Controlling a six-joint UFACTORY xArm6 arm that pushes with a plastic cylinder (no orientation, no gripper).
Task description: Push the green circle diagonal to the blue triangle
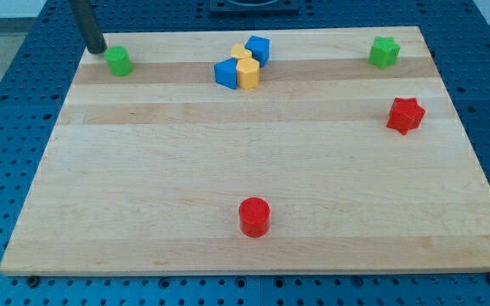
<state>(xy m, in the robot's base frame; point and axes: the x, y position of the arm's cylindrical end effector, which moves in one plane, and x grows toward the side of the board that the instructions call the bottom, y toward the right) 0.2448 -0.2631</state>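
The green circle (119, 60) lies near the board's top left corner. My tip (98, 49) rests just to its upper left, very close to it or touching. The blue block (226, 73) that looks like the triangle sits at the top centre, well to the right of the green circle. It touches a yellow block (247, 74) on its right. A blue cube (258, 49) and a second yellow block (242, 54) sit just above them in the same cluster.
A green star (384, 52) lies at the top right and a red star (405, 115) below it near the right edge. A red circle (254, 216) lies at the bottom centre. The wooden board (143, 187) sits on a blue perforated table.
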